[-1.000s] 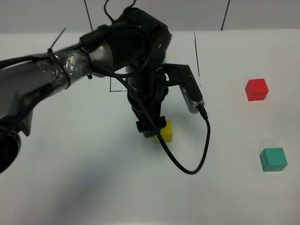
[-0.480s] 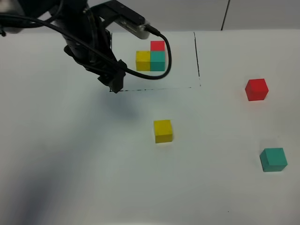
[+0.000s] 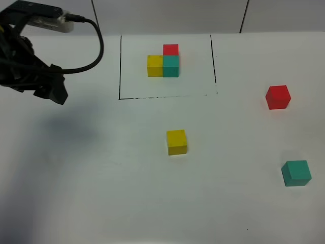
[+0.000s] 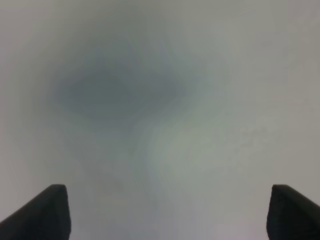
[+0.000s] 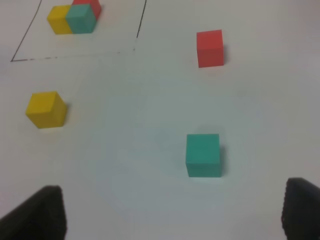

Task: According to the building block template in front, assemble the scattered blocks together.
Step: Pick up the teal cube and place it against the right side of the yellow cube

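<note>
Yellow cube [image 3: 176, 142] sits mid-frame; left claw [image 4: 167, 200] and right claw [image 5: 172, 200] gape empty. Right should straddle teal cube [image 3: 296, 173] squarely before lifting.

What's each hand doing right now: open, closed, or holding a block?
Left hand: open, holding nothing.
Right hand: open, holding nothing.

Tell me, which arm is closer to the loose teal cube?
Right. The loose teal cube lies ahead of the right fingers, in line with the gap between them. The left fingers hang far across the table, beyond the loose yellow cube.
</note>
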